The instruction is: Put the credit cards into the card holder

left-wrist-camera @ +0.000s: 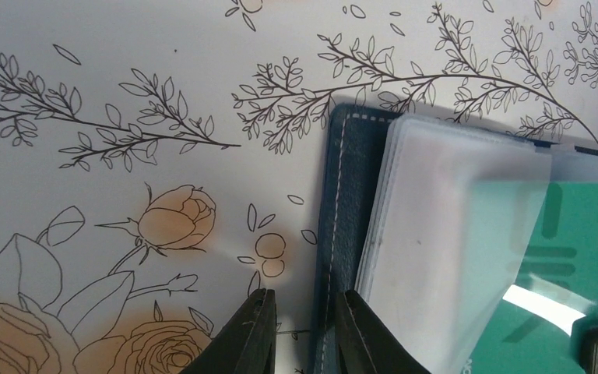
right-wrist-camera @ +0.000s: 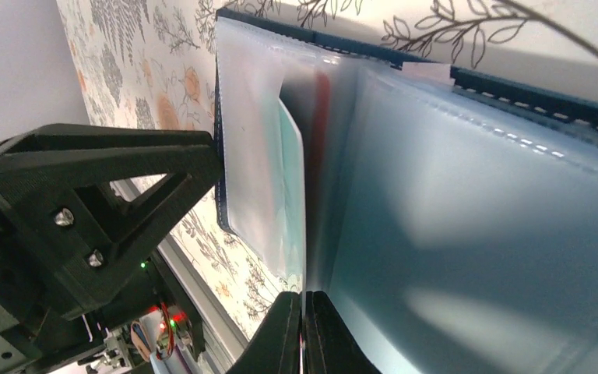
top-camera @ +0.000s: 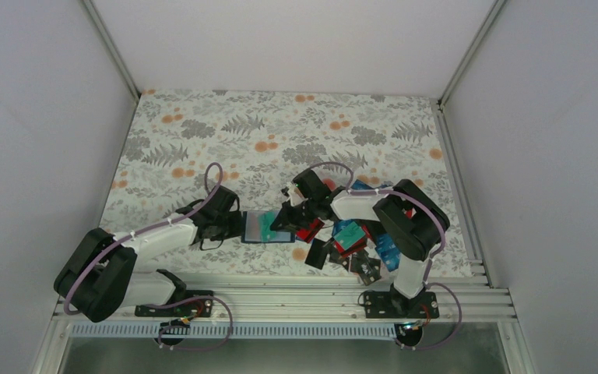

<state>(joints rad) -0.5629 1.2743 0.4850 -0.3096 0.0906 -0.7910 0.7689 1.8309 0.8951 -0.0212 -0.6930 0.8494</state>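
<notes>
The card holder (top-camera: 263,227) lies open on the flowered cloth, its navy cover (left-wrist-camera: 341,195) carrying clear sleeves (left-wrist-camera: 452,234) with a teal card (left-wrist-camera: 584,257) in one. My left gripper (top-camera: 237,224) (left-wrist-camera: 309,300) stands a little open astride the holder's left edge; one finger is over the cloth, the other over the navy border. My right gripper (top-camera: 282,220) (right-wrist-camera: 304,300) is shut on a thin teal card (right-wrist-camera: 318,117), seen edge-on and reaching in between the sleeves (right-wrist-camera: 475,234). The other credit cards (top-camera: 354,241) lie piled to the right.
The left gripper's black body (right-wrist-camera: 86,202) fills the left of the right wrist view, close to the holder. An aluminium rail (top-camera: 296,300) runs along the table's near edge. White walls close in the sides and back.
</notes>
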